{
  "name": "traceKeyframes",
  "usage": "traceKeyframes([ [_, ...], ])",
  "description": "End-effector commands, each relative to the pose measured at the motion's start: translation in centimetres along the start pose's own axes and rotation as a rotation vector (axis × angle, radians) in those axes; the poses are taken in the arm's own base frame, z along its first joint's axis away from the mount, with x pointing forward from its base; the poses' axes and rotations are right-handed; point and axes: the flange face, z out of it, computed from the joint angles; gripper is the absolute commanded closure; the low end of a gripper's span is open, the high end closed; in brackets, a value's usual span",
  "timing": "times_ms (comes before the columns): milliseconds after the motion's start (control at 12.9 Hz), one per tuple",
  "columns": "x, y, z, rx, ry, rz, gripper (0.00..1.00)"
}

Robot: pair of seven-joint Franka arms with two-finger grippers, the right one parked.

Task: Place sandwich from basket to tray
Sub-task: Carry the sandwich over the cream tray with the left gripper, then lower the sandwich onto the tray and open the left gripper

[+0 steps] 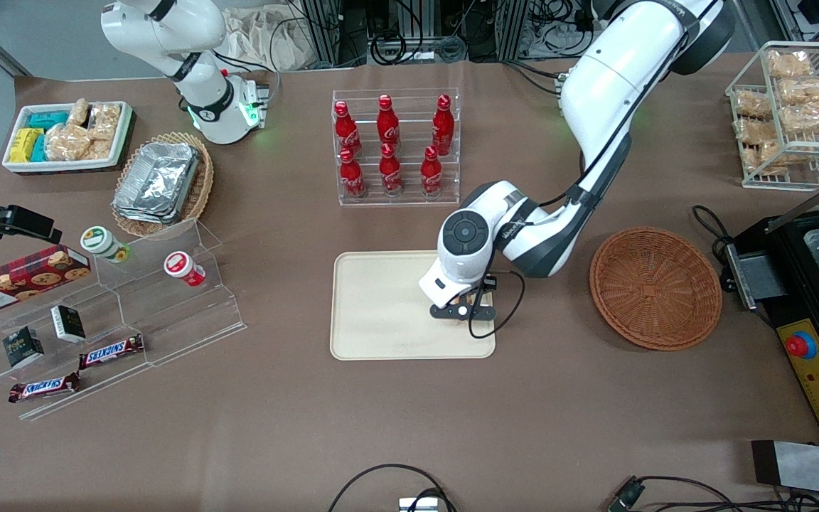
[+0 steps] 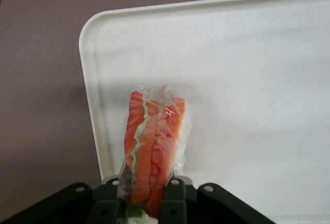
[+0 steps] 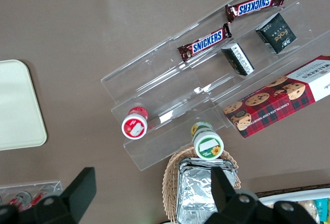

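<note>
From my station I see the left arm's black two-finger gripper point(image 1: 463, 311) low over the flat rectangular cream-beige tray point(image 1: 374, 306), at the tray's edge nearest the round reddish-brown woven wicker basket point(image 1: 655, 287), which sits on the brown table toward the working arm's end. In the wrist view its fingers point(image 2: 175, 199) are closed on the clear-wrapped triangular sandwich point(image 2: 153, 149), pressing its flat sides so the orange and green cut edge faces the camera. The sandwich hangs over the tray's pale surface, near a rounded corner.
</note>
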Motion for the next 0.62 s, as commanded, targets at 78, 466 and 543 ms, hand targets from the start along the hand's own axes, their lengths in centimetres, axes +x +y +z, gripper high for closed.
traceKeyframes([
  [78, -0.1, 2.8, 0.2, 0.017, 0.024, 0.022, 0.76],
  [466, 0.2, 3.1, 0.8, 0.019, 0.024, -0.014, 0.63],
  [543, 0.2, 3.1, 0.8, 0.02, 0.025, -0.015, 0.63],
])
